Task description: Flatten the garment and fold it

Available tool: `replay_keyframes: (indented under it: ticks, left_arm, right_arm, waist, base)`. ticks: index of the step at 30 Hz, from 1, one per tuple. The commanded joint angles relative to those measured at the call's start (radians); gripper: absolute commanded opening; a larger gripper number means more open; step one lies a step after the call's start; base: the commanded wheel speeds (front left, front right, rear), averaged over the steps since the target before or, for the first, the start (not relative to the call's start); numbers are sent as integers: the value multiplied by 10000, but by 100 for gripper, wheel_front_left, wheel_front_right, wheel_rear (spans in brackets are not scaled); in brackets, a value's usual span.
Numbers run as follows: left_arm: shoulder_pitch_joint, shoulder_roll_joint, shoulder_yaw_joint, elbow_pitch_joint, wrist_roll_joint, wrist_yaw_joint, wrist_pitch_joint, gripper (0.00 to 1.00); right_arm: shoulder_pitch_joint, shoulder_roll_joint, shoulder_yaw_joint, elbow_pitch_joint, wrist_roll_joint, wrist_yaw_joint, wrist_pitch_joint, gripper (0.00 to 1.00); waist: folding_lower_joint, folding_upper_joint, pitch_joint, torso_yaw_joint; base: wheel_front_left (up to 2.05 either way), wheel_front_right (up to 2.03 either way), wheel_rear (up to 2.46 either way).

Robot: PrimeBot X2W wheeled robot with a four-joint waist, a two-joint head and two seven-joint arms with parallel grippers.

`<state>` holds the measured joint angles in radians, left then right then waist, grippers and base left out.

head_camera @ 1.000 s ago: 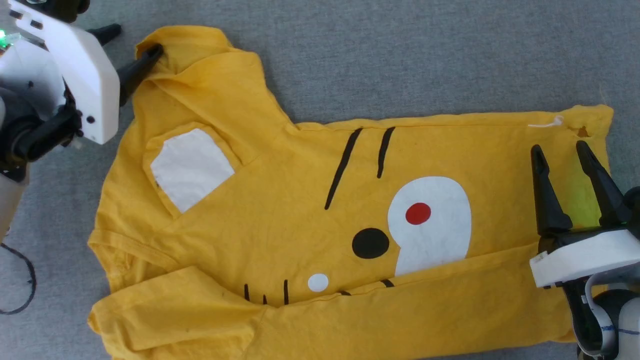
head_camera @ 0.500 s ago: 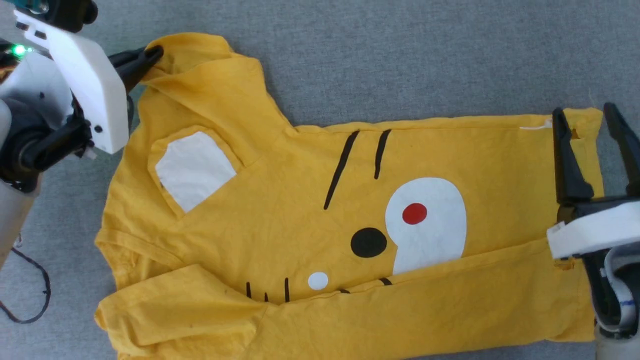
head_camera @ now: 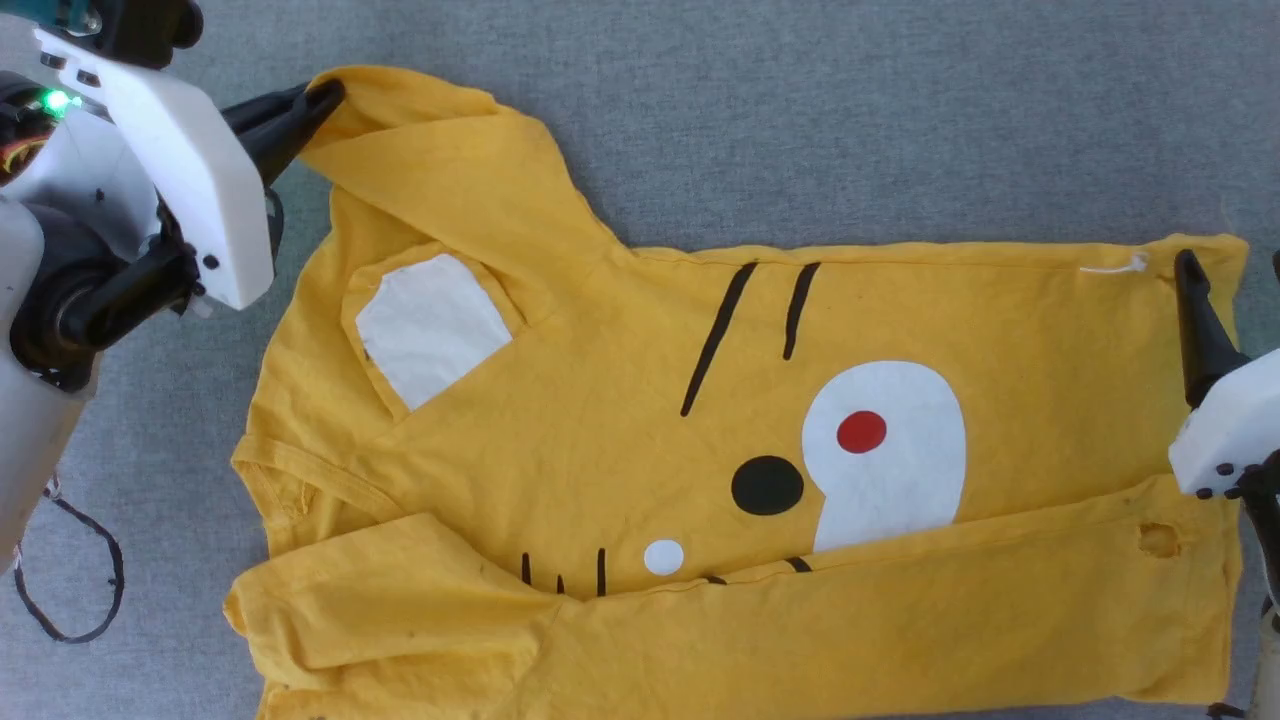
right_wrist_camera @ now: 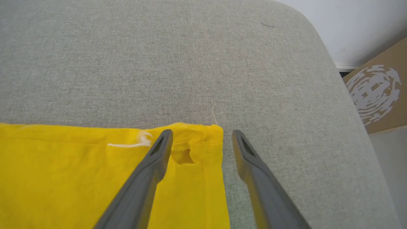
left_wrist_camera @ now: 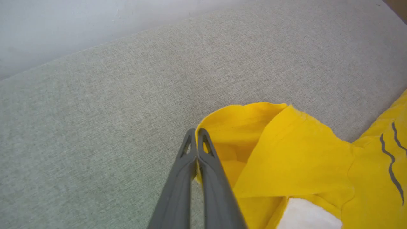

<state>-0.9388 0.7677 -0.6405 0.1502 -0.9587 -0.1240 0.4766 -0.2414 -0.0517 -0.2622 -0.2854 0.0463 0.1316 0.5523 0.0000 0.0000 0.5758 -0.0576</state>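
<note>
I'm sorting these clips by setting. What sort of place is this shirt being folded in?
Probably an indoor test room, not a laundry: the yellow T-shirt lies on a grey fabric-covered surface with a rounded edge, a plain white wall stands beyond it, and a printed cardboard box sits beside it.

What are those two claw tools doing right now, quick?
Left tool: closed, pinching a sleeve edge of the yellow shirt.
Right tool: open, astride the shirt's hem corner, holding nothing.
</note>
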Motion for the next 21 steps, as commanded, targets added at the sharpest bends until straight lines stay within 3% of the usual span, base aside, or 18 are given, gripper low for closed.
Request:
replay_keyframes:
  ticks: [1,10,13,14,21]
  left_arm:
    - [128,-25,-44,6,-98,-67,-89,0]
    - [-70,18,-135,-36,-185,-67,-109,0]
    - [-122,42,-167,-40,-260,-67,-95,0]
    - [-134,45,-172,-33,-295,-67,-96,0]
    - [-69,-14,103,-145,-621,-67,-888,0]
  right_arm:
    - [-213,-72,-53,11,-13,-9,146,100]
    - [-632,-50,-202,744,403,-9,424,100]
    - [-787,-31,-339,1099,658,-9,766,19]
    - [-833,-25,-367,1147,684,-9,866,0]
    - [-1087,-5,-365,908,648,-9,824,0]
  waist:
    - [0,0,149,45]
    - [0,0,464,112]
    - [0,0,526,130]
    - [0,0,538,136]
    - [0,0,213,124]
  base:
    - [0,0,0]
    - [0,0,0]
    - [0,0,0]
    - [0,0,0]
    - [0,0,0]
